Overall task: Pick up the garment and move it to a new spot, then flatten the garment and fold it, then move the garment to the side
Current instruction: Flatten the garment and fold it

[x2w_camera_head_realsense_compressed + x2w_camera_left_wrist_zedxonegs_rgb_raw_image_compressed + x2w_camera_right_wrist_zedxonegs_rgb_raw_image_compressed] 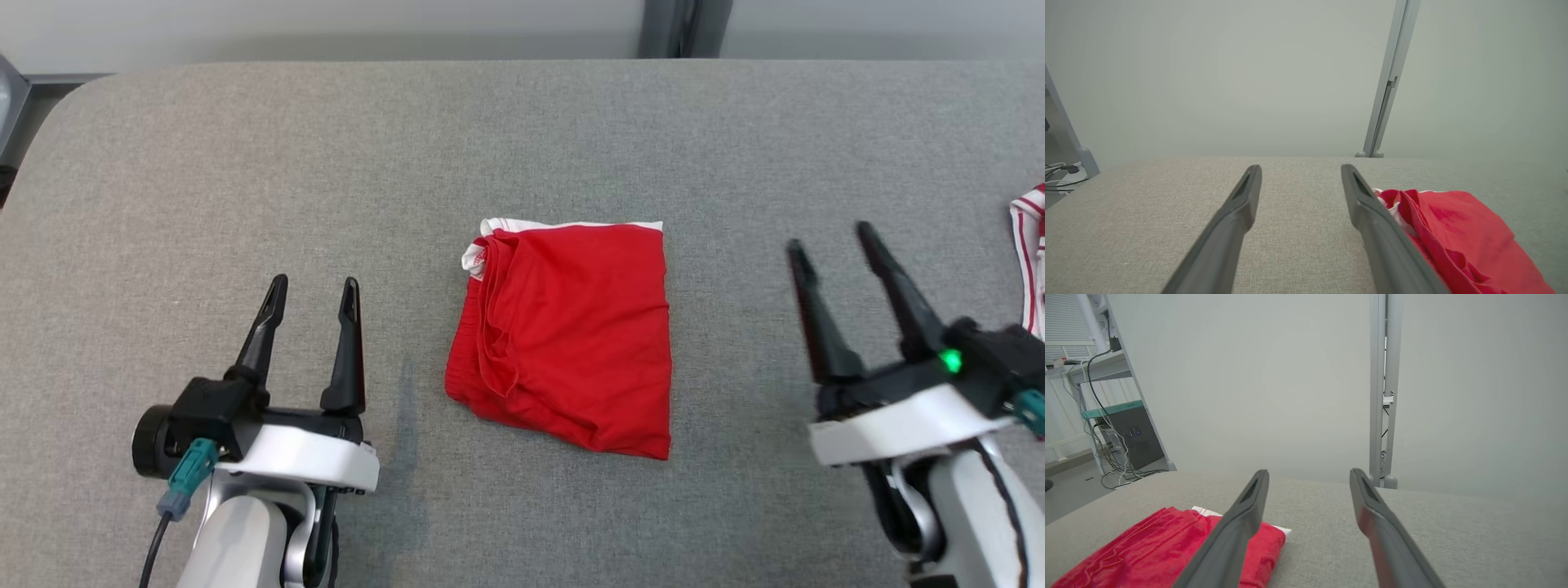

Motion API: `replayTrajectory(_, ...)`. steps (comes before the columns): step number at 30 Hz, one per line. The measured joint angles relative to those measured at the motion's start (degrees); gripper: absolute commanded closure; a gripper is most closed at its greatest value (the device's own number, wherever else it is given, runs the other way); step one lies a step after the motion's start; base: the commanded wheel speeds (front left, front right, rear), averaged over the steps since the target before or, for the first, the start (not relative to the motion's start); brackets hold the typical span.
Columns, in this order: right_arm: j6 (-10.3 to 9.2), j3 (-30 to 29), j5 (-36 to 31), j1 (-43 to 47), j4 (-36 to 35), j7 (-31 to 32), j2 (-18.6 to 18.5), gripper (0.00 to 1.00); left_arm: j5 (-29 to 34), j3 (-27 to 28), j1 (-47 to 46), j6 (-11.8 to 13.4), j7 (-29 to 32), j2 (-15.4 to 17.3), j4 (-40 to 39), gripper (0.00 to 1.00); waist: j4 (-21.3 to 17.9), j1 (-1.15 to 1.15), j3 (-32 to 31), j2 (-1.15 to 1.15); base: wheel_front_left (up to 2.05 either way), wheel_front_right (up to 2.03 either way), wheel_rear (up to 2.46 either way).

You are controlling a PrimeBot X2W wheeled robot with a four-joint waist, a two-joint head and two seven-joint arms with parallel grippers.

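Left claw (315,282) and right claw (829,236) gape wide and empty either side of the folded red garment (563,335).

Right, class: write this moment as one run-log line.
red garment: folded, on table | left gripper: open, empty | right gripper: open, empty

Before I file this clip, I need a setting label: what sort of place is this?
Probably a lab or test room, not a home: a grey padded table, a metal frame post, and a computer box with loose cables.
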Motion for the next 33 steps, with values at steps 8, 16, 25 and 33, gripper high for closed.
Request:
replayTrajectory(8,0.00,-10.22,-2.89,8.02,-3.05,0.93,0.78,0.00,0.38,0.49,2.74,0.09,0.00,0.90,-0.22,0.00,-0.62,0.00,-2.48,0.00,0.00,0.00,0.00)
replayTrajectory(16,0.00,-12.12,-4.27,13.71,-4.60,3.43,1.51,0.00,0.24,0.70,7.37,0.58,0.35,2.07,-0.53,0.00,-1.79,0.00,-6.35,0.00,0.00,0.00,0.00)
replayTrajectory(25,0.00,-12.35,-5.00,18.70,-6.02,5.52,2.03,0.00,0.25,0.26,12.46,1.23,2.37,3.27,-1.38,0.00,-2.43,0.00,-11.24,0.00,0.00,0.00,0.00)
replayTrajectory(33,0.00,-12.90,-5.26,20.87,-7.37,6.77,2.54,0.00,-0.44,0.19,14.64,1.51,3.21,3.79,-2.18,0.00,-2.96,0.00,-13.92,0.00,0.00,0.00,0.00)
